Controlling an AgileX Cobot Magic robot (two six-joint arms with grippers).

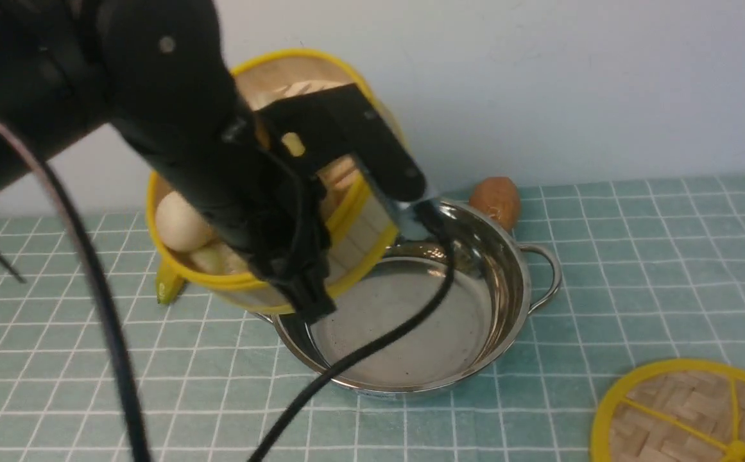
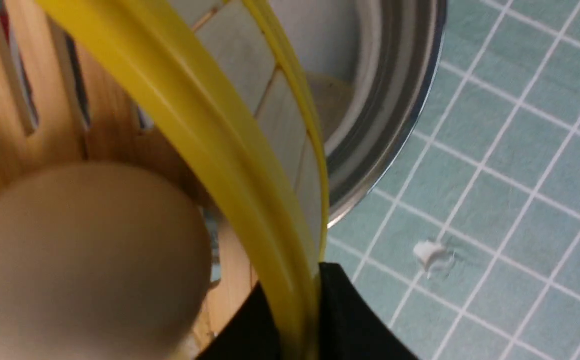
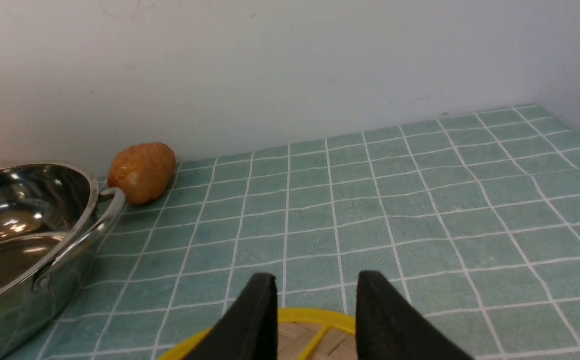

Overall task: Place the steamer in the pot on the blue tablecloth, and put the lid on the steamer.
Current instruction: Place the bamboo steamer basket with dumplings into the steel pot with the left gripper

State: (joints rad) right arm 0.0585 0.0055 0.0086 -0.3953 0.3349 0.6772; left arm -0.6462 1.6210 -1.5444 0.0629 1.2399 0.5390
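Steamer: we saw it tilted at centre-left, over the pot.
Left gripper: clamped its rim.
Right gripper: stood parted above lid.

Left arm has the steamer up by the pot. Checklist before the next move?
1. Grip: ok. The left tool is clamped across the yellow rim of the steamer.
2. Steamer level: not ok. It is steeply tilted.
3. Contents: cannot tell. A pale egg lies at the low side and might roll.
4. Pot free: ok. It is empty and upright on the tablecloth.
5. Alignment: not ok. The steamer hangs by the pot's left rim, not over its middle.
6. Lid: ok. It lies flat on the cloth, with the open right tool above it.
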